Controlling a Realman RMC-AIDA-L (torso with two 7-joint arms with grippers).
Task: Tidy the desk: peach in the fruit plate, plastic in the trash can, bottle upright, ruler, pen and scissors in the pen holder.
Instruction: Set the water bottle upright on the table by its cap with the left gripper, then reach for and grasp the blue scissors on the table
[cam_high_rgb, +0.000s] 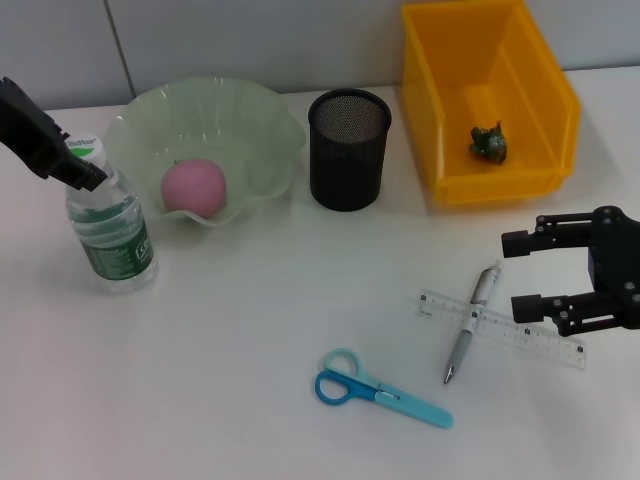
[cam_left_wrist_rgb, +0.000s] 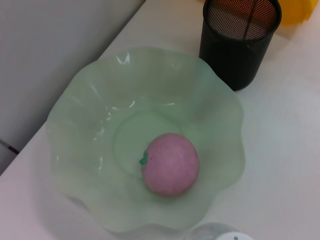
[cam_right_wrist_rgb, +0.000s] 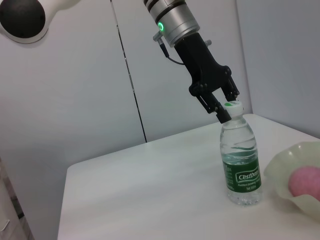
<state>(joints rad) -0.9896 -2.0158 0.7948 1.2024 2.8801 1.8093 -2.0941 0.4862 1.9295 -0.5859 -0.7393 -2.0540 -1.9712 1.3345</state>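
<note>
Bottle step looks finished: the clear plastic water bottle with green label (cam_high_rgb: 112, 230) stands upright on the white counter (cam_high_rgb: 230, 400). The left pincer (cam_right_wrist_rgb: 226, 106) sits at its white cap, fingers either side; whether they grip or have let go I cannot tell. The pink peach (cam_high_rgb: 194, 187) lies in the pale green wavy fruit plate (cam_high_rgb: 255, 120), and the green plastic scrap (cam_high_rgb: 489, 143) in the yellow bin (cam_high_rgb: 555, 95).

The right pincer (cam_high_rgb: 528, 272), fingers apart, hovers beside the clear ruler (cam_high_rgb: 560, 347) and the silver pen (cam_high_rgb: 470, 325) lying across it. Next move likely: descend, grasp pen, carry to the black mesh pen holder (cam_high_rgb: 349, 150). The blue scissors (cam_high_rgb: 385, 390) wait near.
</note>
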